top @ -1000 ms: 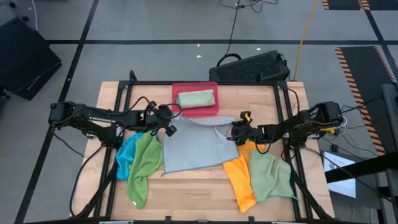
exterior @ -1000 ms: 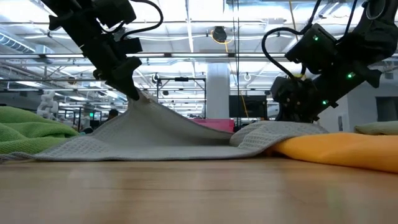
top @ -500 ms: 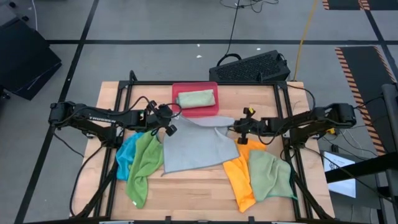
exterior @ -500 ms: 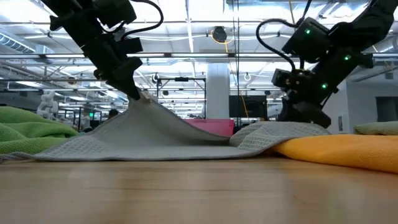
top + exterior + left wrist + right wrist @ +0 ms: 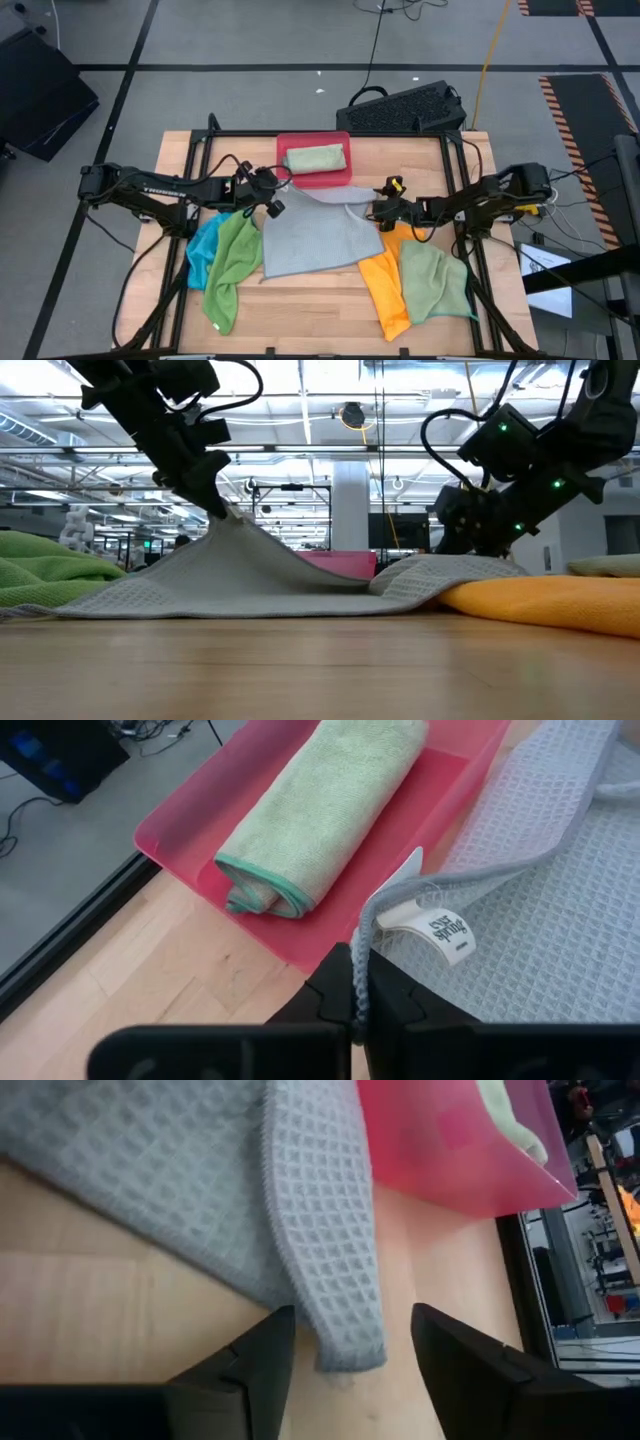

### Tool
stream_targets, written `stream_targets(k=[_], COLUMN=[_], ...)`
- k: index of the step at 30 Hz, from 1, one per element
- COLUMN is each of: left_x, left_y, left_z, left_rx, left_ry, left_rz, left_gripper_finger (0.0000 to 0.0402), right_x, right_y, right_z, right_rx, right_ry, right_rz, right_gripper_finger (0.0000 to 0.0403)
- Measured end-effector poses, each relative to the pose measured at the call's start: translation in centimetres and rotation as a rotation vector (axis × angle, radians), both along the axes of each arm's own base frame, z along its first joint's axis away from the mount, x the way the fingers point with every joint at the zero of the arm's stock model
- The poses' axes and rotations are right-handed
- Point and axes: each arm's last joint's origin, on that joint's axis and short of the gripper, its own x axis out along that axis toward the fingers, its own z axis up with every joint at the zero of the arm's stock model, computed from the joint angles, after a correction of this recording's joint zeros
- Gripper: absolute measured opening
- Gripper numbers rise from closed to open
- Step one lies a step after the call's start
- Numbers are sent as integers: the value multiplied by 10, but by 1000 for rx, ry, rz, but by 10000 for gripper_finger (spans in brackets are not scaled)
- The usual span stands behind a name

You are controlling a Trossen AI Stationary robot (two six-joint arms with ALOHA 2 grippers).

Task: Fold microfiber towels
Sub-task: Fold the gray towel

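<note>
The light grey waffle-weave microfiber towel (image 5: 318,232) lies spread in the middle of the wooden table (image 5: 300,315), its far edge just in front of the rigid pink-red rectangular tray (image 5: 327,178). That tray holds a rolled pale green towel (image 5: 314,158). On the grey towel's left side lie a bright blue towel (image 5: 203,250) and a leaf-green towel (image 5: 234,266); on its right, an orange towel (image 5: 385,283) and a sage green towel (image 5: 434,282).

The left gripper (image 5: 356,1012) is pressed together on the grey towel's corner nearest the tray, beside the white care label (image 5: 438,930), and holds it raised so the cloth tents up from the table in the low view. The right gripper (image 5: 350,1345) sits low at the other corner nearest the tray, its fingers (image 5: 262,1355) spread on either side of the hem with nothing pinched.

The cloth looks light, limp and thin: it drapes from a single pinch and sags between held points, so it should fold easily but will not keep a shape alone. The textured weave should give good purchase. The best hold seems to be right at the hemmed corners, where the edge is thicker, with both corners near the tray taken together so the edge stays taut.
</note>
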Motion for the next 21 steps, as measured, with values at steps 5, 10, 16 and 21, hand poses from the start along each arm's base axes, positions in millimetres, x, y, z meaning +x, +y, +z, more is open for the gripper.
stream_targets(k=[5,10,16,21], left_x=[1,1,1,0], left_y=[0,0,-1,-4], left_z=[1,0,0,4], left_rx=[3,3,22,48], left_ry=[-6,-5,17,31], left_rz=[-3,-3,-30,-81], left_gripper_finger=[15,10,14,8], right_x=[-1,-2,5,16], right_y=[-9,-11,-12,-10], right_z=[-2,-2,14,46], right_rx=[11,-4,-16,40], right_ry=[4,22,9,14], right_rz=[-38,-33,-36,-59], right_gripper_finger=[121,21,14,4])
